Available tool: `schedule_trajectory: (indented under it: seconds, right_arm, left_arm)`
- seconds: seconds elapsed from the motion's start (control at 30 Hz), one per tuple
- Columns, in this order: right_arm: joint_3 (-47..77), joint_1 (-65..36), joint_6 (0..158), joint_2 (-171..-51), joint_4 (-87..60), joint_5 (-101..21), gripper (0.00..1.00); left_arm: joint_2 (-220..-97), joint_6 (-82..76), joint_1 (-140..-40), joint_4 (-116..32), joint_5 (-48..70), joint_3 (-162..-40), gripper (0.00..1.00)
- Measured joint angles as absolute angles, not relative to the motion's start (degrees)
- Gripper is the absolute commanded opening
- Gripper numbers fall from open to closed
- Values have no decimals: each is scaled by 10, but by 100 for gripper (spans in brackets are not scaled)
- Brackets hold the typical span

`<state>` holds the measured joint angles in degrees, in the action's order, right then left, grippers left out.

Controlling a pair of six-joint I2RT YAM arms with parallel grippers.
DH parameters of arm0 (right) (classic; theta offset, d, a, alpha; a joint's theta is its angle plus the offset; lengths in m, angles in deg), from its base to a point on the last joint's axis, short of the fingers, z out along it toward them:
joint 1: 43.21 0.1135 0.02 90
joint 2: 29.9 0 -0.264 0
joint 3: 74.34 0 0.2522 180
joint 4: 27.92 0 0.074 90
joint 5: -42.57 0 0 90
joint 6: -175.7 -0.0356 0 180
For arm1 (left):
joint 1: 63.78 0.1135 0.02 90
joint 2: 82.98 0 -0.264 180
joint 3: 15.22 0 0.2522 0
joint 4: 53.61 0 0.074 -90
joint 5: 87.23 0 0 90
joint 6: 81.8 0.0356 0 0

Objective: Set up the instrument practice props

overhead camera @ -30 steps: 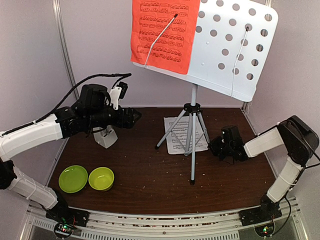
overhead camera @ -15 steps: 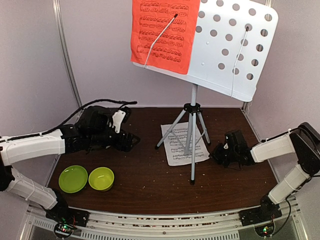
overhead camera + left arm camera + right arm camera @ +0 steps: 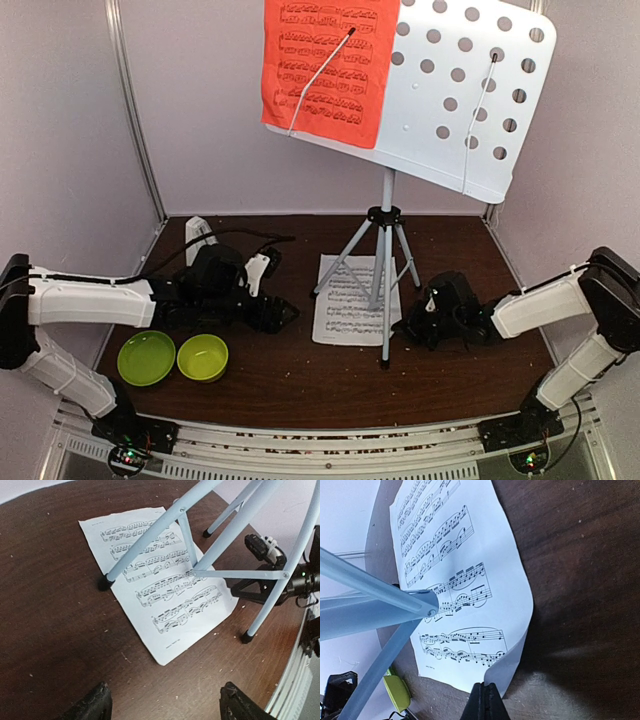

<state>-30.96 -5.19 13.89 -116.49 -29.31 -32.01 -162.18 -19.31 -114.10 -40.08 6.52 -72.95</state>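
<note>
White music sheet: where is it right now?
In the top external view the white music sheet lies on the table, right of centre, under the music stand tripod legs; the shut right gripper pinches its right edge.

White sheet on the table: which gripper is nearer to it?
Right. The right gripper is shut on the white sheet at its right edge. The left gripper hangs open to the sheet's left, not touching it.
</note>
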Motion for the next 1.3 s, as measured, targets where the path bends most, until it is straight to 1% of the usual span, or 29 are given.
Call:
schedule_trajectory:
  seconds: [0.3, 0.47, 0.6, 0.87, 1.13, 1.2, 1.27, 1.3]
  right_arm:
    - [-310, -25, 107, -1180, -312, -321, 0]
    - [-317, -20, 103, -1180, -320, -323, 0]
    - [-328, -20, 102, -1180, -320, -323, 0]
    - [-331, -18, 103, -1180, -320, -323, 0]
    - [-330, -18, 108, -1180, -315, -322, 0]
    - [-329, -18, 108, -1180, -315, -322, 0]
    - [-328, -18, 109, -1180, -313, -322, 1]
    - [-328, -18, 110, -1180, -313, -322, 3]
  left_arm:
    - [-1691, -363, -1141, -489, 118, -725, 74]
    - [-1727, -424, -1141, -507, 133, -724, 67]
    - [-1779, -462, -1141, -524, 153, -724, 61]
    - [-1842, -528, -1140, -558, 167, -724, 55]
    - [-1888, -569, -1140, -621, 183, -738, 38]
    - [-1901, -575, -1140, -625, 186, -749, 29]
    - [-1910, -578, -1140, -621, 186, -760, 18]
    - [-1913, -575, -1139, -612, 186, -767, 10]
